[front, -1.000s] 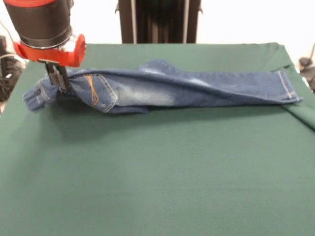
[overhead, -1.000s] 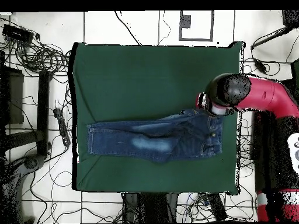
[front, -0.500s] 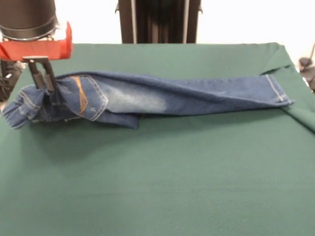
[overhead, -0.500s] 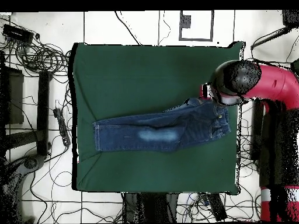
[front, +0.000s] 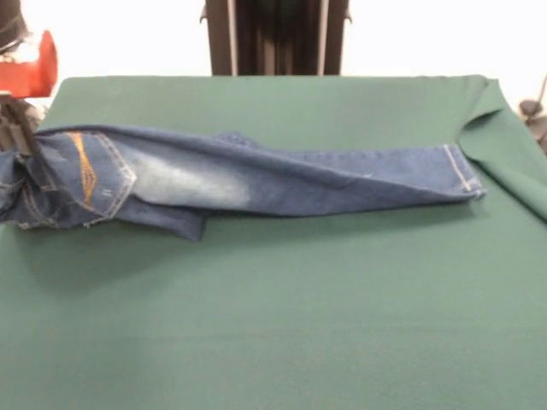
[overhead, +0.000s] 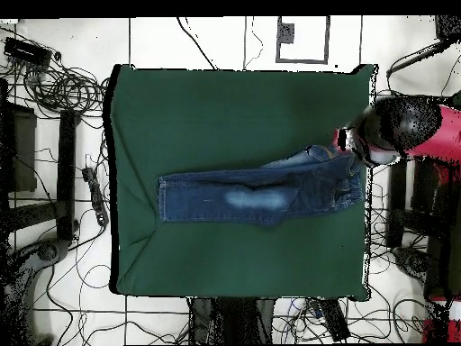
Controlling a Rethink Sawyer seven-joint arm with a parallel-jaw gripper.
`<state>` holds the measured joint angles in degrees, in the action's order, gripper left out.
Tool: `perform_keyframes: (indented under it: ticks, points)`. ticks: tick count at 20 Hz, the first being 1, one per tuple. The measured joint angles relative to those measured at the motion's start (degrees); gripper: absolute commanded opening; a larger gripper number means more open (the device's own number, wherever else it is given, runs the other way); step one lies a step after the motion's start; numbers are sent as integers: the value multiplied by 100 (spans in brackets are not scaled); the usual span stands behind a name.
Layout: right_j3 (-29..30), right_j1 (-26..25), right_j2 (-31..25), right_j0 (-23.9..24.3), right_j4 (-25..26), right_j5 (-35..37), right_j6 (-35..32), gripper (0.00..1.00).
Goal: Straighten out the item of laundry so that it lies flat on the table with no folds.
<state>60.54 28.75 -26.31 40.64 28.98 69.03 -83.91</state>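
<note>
End effector (front: 15,137), half cut off at frame's left edge, pinches denim jeans (front: 248,175) waistband; legs lie folded across green cloth desk (front: 282,307).

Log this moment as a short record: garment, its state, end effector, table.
garment: jeans, stretched lengthwise across the table
waist end: bunched at the table's edge, under the end effector
leg end: cuffs lying on the cloth
folds: legs overlapped, a flap folded under near the thigh; not flat
end effector: closed on the waistband
table: green cloth, one corner of it turned up
</note>
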Motion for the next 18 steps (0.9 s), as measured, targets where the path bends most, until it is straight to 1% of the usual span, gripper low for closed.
perform_keyframes:
  ticks: [6,11,18]
  points:
    - [-71,-259,-9,295,-128,-22,0,0]
    - [-88,-374,-10,346,-131,-76,0,0]
    - [-109,-388,-10,329,-131,-136,0,0]
